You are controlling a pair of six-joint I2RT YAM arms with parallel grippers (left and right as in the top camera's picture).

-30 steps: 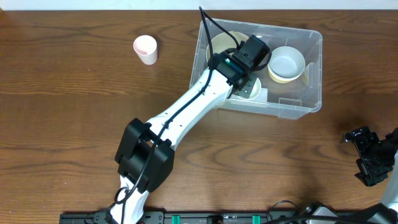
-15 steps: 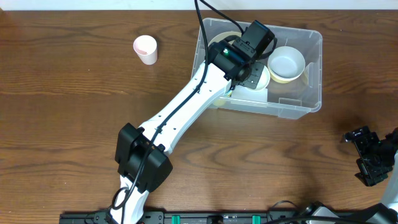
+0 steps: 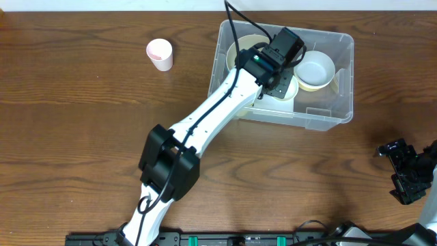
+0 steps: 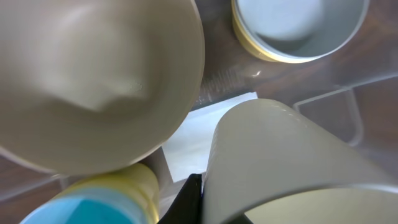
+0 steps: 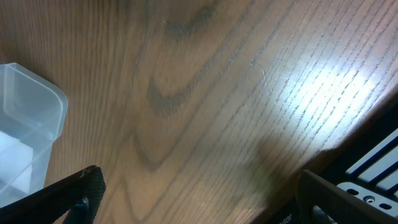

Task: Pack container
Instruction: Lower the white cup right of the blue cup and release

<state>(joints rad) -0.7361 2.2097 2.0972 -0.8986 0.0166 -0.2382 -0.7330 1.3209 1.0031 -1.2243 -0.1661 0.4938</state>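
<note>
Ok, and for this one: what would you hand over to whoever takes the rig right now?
Left gripper: shut inside the large clear plastic bin, seemingly pinching the rim of a pale white bowl.
Right gripper: open, empty, over the table right of the bin.
Done: cream round bowl and yellow-rimmed white bowl sit in the bin.
Left: release the held bowl; small pink cup stands outside, possibly to pack.

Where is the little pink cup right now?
In the overhead view the pink cup stands alone on the wooden table, near the far edge, left of the clear container and not touching it.
</note>
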